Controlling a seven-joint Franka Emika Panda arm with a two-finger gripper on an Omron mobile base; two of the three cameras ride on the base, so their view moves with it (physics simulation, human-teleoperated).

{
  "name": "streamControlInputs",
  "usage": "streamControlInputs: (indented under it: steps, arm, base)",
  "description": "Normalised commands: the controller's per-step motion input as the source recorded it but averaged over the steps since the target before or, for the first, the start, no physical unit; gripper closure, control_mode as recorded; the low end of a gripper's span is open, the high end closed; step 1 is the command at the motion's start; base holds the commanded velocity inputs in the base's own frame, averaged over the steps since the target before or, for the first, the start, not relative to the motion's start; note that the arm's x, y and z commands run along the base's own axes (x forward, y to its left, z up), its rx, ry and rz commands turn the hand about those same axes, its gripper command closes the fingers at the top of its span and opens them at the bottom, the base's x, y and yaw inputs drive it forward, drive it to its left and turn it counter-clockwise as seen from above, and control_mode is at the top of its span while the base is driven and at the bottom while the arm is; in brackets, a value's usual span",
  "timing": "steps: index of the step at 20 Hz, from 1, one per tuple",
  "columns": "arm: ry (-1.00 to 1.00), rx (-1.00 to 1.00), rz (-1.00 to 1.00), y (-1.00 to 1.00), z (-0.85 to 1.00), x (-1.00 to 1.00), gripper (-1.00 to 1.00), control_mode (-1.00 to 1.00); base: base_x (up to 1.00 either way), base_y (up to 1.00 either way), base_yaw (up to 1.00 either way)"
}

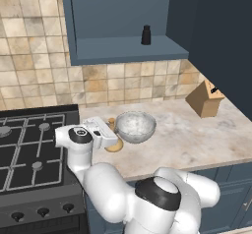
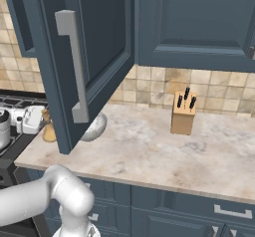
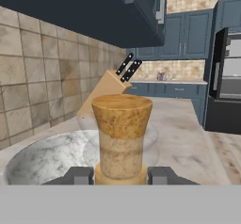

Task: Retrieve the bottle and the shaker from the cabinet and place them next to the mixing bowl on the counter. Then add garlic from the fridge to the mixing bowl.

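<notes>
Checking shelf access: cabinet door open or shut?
Open. The cabinet shows its bare shelf with the shaker standing on it, and the right base view shows its door swung out over the counter.

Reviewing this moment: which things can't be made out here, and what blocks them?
- Bottle's middle, left base view: hidden behind the gripper.
- Mixing bowl, right base view: mostly behind the open cabinet door.
- Fridge, hand view: cut off by the right edge.
</notes>
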Motion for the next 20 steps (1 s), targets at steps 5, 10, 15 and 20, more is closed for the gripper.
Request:
streamControlInputs:
  steps: [5,10,15,20]
  arm:
    - [0.0,0.0,0.0,-0.15,-0.07,0.27,1.0,-1.0]
    - [0.01,0.04,0.0,0.0,-0.26,0.01,1.0,-1.0]
    - [0.0,0.01,0.0,0.0,-0.32,0.0,1.0,-1.0]
    - [-0.02,0.0,0.0,0.0,-0.19,0.01,1.0,-1.0]
  base:
    - [0.0,0.0,0.0]
    - [0.0,0.0,0.0]
    - [0.0,0.0,0.0]
    - [0.0,0.0,0.0]
